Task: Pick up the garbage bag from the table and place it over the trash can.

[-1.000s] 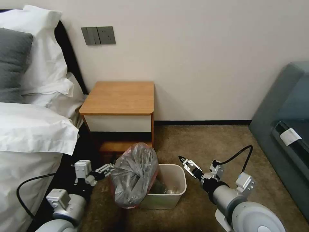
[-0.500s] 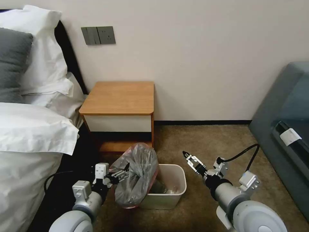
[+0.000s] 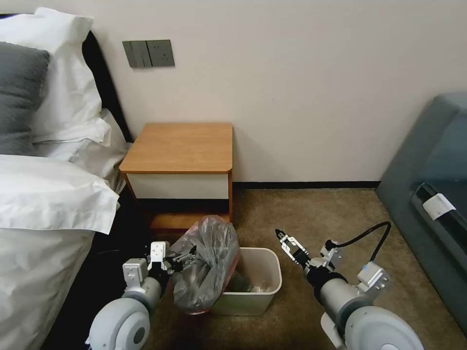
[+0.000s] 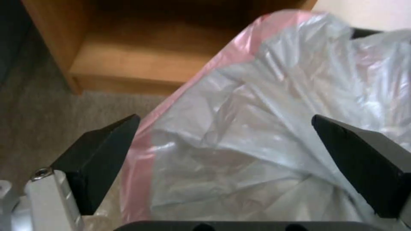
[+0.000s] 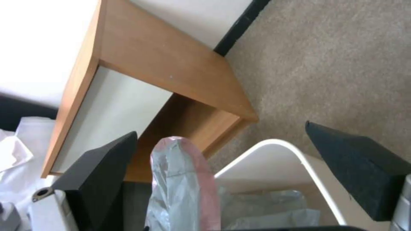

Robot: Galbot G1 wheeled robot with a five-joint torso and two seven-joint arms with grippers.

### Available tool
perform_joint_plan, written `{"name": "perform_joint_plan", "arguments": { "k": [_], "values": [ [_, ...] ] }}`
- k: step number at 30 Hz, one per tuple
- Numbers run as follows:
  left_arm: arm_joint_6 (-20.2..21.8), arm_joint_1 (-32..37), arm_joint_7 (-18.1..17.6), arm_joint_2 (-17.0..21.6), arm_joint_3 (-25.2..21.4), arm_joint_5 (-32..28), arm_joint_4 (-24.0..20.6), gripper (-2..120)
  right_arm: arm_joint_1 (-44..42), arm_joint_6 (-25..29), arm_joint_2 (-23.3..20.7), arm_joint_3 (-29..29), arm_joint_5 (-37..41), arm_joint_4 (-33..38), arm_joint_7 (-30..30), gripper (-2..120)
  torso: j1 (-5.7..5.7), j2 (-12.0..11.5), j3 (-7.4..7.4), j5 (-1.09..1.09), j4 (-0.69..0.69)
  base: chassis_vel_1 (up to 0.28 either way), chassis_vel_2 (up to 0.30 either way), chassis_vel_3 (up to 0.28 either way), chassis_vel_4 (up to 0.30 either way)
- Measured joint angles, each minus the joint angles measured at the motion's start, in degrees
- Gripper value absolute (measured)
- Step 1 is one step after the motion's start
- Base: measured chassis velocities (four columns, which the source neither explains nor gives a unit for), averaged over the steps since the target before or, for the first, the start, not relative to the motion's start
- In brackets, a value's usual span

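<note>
The garbage bag [image 3: 206, 262] is crinkly grey plastic with a pink edge. It stands bunched up over the left side of the cream trash can [image 3: 262, 282], and part of it hangs inside. The trash can sits on the carpet in front of the wooden table [image 3: 180, 146], whose top is bare. My left gripper [image 3: 187, 255] is open at the bag's left side. In the left wrist view the bag [image 4: 257, 134] lies between the left gripper's [image 4: 224, 118] spread fingers. My right gripper [image 3: 284, 239] is open, hovering just right of the can's far rim [image 5: 274, 144].
A bed with white bedding [image 3: 44, 194] runs along the left, close to my left arm. A grey upholstered seat [image 3: 428, 194] stands at the right. Brown carpet [image 3: 311, 214] lies open between the can and that seat.
My left gripper has moved down and turned at the bag's left side. The right gripper has shifted slightly right and up. The bag and the can stay put.
</note>
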Motion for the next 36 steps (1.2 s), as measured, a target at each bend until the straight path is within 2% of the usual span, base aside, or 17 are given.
{"name": "perform_joint_plan", "arguments": {
  "k": [17,36],
  "values": [
    [0.02,-0.76,0.18,-2.22,-0.06,-3.26,3.55,100,-0.18,0.34,-0.67,-0.70,-0.43,-0.68,-0.68,100,0.00,0.00,0.00,0.00,0.00,0.000,0.000,0.000,0.000],
    [-0.04,-0.18,0.68,-2.63,1.62,-0.69,2.84,100,-0.71,0.34,-0.43,-0.68,-1.13,-0.46,-0.96,100,0.00,0.00,0.00,0.00,0.00,0.000,0.000,0.000,0.000]
  ]
}}
